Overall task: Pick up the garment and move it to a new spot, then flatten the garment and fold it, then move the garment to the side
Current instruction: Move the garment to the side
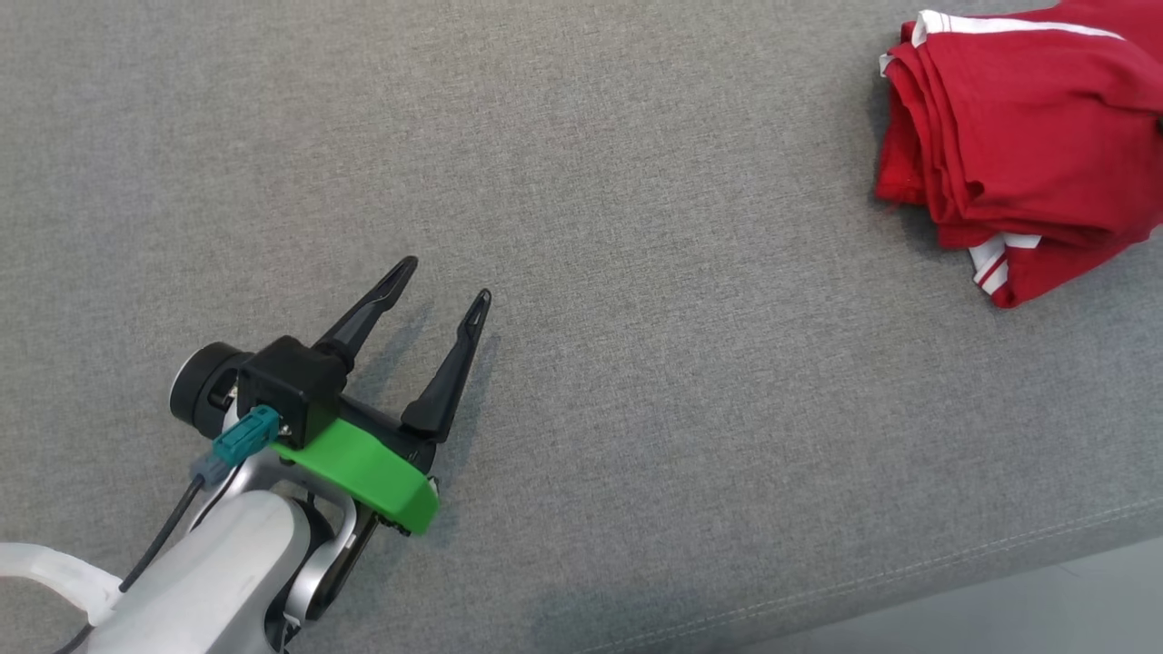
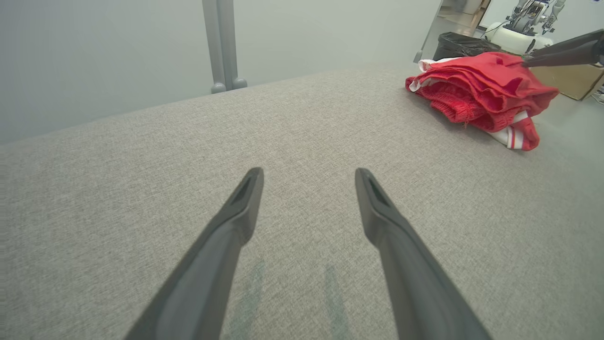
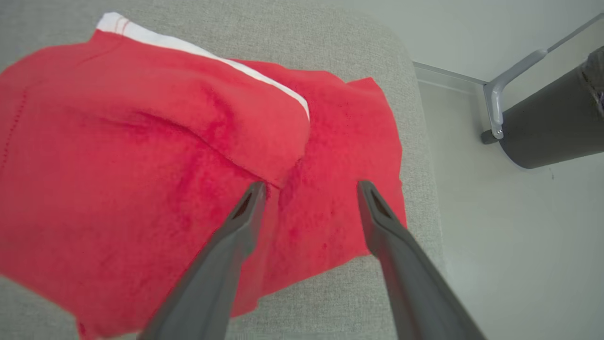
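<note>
The garment (image 1: 1022, 150) is a red piece with white stripes, folded into a thick bundle at the far right of the grey padded surface (image 1: 636, 272). In the left wrist view the garment (image 2: 481, 94) lies at the upper right, well away from my left gripper (image 2: 309, 177). My left gripper (image 1: 452, 279) hovers open over bare fabric at the lower left, holding nothing. My right gripper (image 3: 311, 189) is open just above the garment (image 3: 141, 165), its fingers apart with no cloth pinched between them. One dark finger (image 2: 564, 53) of the right gripper reaches over the bundle's top.
The surface's right edge (image 3: 424, 189) runs close beside the garment, with pale floor beyond. A dark cylinder with a metal bracket (image 3: 552, 123) stands on the floor there. A grey post (image 2: 224, 45) rises behind the far edge. The front seam (image 1: 909, 572) crosses the lower right.
</note>
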Tool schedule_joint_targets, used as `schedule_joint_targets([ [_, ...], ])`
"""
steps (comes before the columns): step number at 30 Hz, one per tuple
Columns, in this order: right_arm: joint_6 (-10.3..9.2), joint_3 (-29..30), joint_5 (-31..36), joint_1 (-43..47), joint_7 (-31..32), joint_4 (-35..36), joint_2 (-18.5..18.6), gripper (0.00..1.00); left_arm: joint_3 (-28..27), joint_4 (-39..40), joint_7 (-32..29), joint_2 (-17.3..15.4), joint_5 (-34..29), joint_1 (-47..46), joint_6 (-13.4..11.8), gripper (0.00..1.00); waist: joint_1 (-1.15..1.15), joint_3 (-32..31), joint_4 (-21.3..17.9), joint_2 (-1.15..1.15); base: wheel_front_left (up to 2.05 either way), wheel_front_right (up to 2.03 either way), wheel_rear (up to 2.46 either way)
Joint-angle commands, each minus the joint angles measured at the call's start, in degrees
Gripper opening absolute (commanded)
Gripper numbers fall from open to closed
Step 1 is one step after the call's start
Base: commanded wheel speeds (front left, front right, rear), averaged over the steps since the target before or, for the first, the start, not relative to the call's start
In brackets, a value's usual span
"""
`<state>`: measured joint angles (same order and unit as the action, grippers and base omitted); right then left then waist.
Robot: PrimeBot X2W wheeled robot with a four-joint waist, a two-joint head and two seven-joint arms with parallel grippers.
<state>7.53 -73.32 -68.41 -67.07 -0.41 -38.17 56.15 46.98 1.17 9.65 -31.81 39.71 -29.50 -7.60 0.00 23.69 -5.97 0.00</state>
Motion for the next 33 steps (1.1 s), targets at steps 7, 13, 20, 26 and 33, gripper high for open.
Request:
schedule_joint_targets([
  [7,-0.08,0.2,1.0,0.4,-3.9,-7.9,-3.8,1.0,0.2,-0.9,0.9,0.5,0.7,0.9,-0.4,1.0,0.0,-3.3,-0.6,0.0,0.0,0.0,0.0],
  [13,-0.08,0.1,2.8,0.5,-7.7,-7.5,-5.4,1.0,0.2,-1.7,1.9,1.0,1.6,2.3,-0.6,1.0,0.0,-7.7,-1.2,0.0,0.0,0.0,0.0],
  [20,-0.08,0.3,4.5,-0.2,-12.3,-2.4,-4.8,1.0,-0.7,-2.3,3.2,1.1,2.5,4.7,-1.4,1.0,0.0,-12.6,-1.6,0.0,0.0,0.0,0.0],
  [26,-0.08,2.4,4.7,2.3,-14.4,4.3,-3.2,1.0,-2.1,-2.5,4.3,0.7,3.3,7.0,-2.2,1.0,0.0,-16.4,-1.3,0.0,0.0,0.0,0.0],
  [33,-0.08,12.3,7.4,8.3,-14.7,10.0,-1.5,1.0,-5.8,-2.0,5.1,0.3,4.5,10.4,-4.6,1.0,0.0,-19.7,0.0,0.0,0.0,0.0,0.0],
])
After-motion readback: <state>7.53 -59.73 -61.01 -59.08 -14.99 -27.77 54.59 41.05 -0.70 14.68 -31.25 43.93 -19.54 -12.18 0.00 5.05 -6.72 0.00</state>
